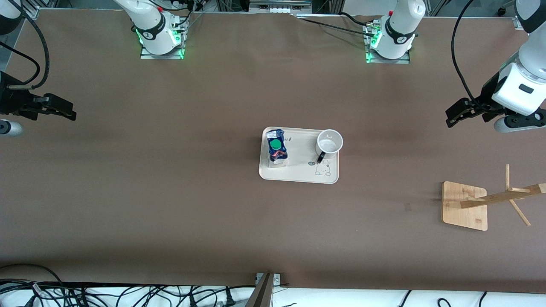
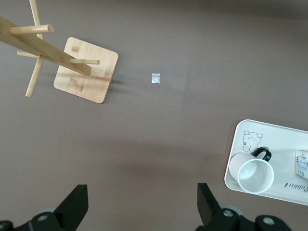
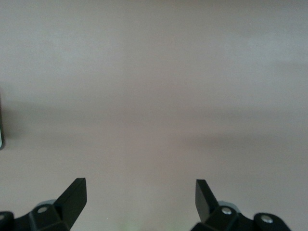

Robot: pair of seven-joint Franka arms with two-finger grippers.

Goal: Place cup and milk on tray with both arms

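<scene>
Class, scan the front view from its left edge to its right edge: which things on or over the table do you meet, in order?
Right gripper → milk → cup → rack → left gripper. Milk and cup both stand on the tray.

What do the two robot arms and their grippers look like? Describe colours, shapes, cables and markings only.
Both arms are white with rounded segments and black joint bands; green lights glow at their bases and black cables trail along them. The left arm ends in the black, two-fingered left gripper. The right gripper is likewise black. In the wrist views the fingers are flat, black, angular wedges with silver screws.
</scene>
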